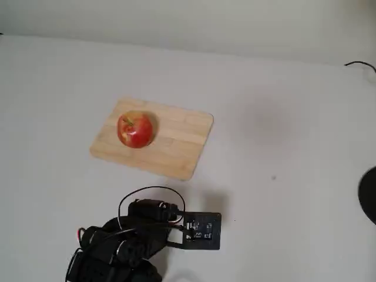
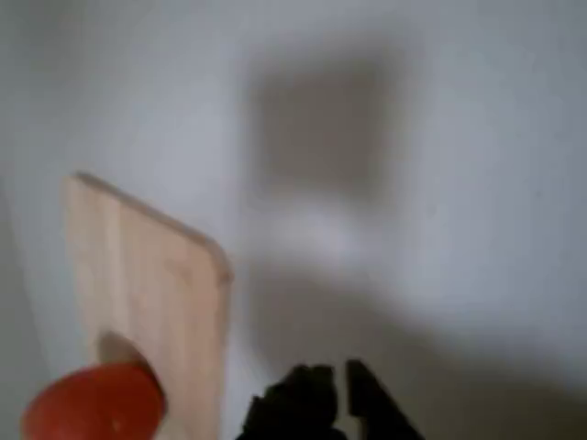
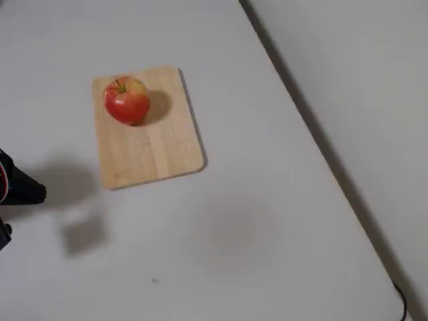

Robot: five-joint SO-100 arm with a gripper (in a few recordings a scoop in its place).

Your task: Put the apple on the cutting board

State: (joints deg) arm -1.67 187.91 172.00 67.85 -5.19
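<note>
Looks like a bare-bones test bench or hobby robotics setup, not a real kitchen. The table (image 1: pixel 282 117) is plain white with a blank pale wall (image 1: pixel 176 17) right behind it, nothing homey around. A black arm (image 1: pixel 126 247) with loose wiring and an exposed little circuit board (image 1: pixel 201 230) sits at the table's near edge, and a stray black cable (image 1: pixel 359 63) pokes in by the wall. The only kitchen-ish bits are a wooden cutting board (image 1: pixel 176 144) with an apple (image 1: pixel 135 129) on it, looking like props.
</note>
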